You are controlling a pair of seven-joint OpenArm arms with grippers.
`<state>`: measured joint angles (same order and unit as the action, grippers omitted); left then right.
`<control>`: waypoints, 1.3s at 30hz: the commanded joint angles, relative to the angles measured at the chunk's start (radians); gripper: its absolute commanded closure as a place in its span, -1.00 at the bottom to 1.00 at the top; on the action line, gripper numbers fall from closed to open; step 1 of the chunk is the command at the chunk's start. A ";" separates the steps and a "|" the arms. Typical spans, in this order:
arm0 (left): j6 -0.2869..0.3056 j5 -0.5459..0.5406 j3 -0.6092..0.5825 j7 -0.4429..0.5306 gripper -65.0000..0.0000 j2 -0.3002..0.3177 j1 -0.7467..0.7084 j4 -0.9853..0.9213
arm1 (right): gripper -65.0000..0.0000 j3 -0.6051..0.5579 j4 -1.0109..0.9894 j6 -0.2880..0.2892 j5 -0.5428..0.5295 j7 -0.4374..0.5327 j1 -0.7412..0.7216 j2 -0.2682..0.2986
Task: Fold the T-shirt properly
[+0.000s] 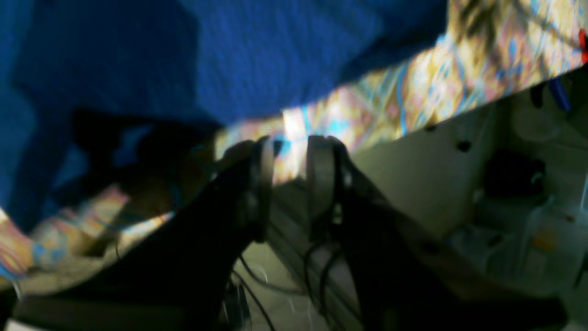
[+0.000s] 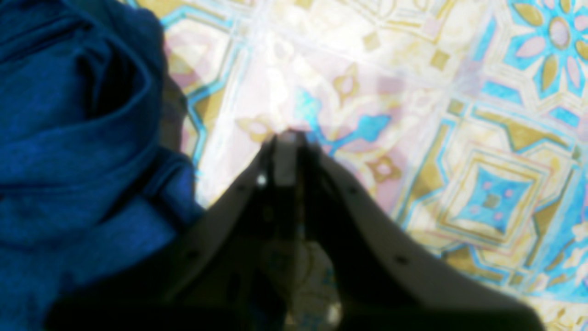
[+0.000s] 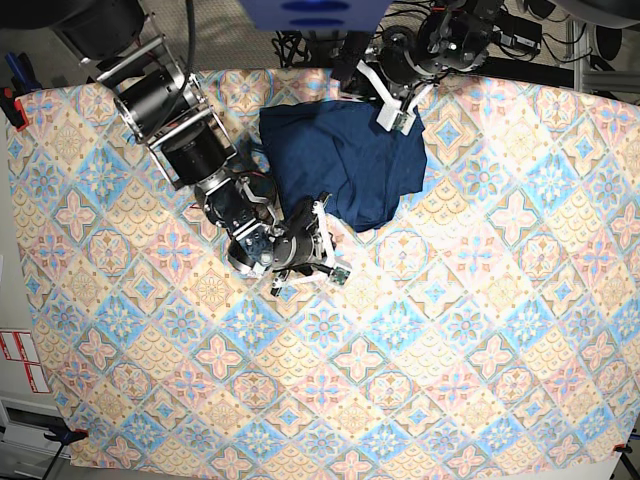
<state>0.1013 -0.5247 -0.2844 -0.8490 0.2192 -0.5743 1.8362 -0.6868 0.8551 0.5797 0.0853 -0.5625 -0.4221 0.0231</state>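
T-shirt (image 3: pixel 345 160) bunched, edges blurred, sleeves hidden in folds

A bench (image 3: pixel 560 330) covered edge to edge by a tablecloth (image 3: pixel 450 350) fills the overhead view. The T-shirt (image 3: pixel 345 160) lies bunched on the cloth near the bench's far edge, a little left of centre. Two arms reach in from the far side. The right arm comes from the far-left corner — its pincer (image 3: pixel 322 245) sits over the cloth just beside the shirt's near-left edge, apart from the fabric. The left arm enters at the far edge, right of centre; its pincer (image 3: pixel 393 105) hangs at the shirt's far-right corner — by the bench's far rim. The near half of the bench holds only the cloth.
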 commanded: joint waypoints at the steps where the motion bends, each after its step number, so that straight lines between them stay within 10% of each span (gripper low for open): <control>1: 0.001 -0.008 0.012 0.015 0.58 0.004 -0.003 0.017 | 0.94 -0.007 0.016 0.026 0.014 -0.041 -0.002 0.024; 26: -0.035 -0.007 0.115 0.014 0.59 0.033 0.041 -0.022 | 1.00 0.002 0.289 0.026 0.012 -0.136 0.159 0.191; 39: -0.035 -0.004 0.113 0.014 0.58 0.041 0.202 -0.122 | 1.00 -0.004 0.645 0.027 0.011 -0.336 0.314 0.320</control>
<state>0.0650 -0.5236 -0.1734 -0.8482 0.2577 -0.3756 1.7061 -0.6956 1.4796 0.6086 0.0963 -0.9012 -0.0933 0.3351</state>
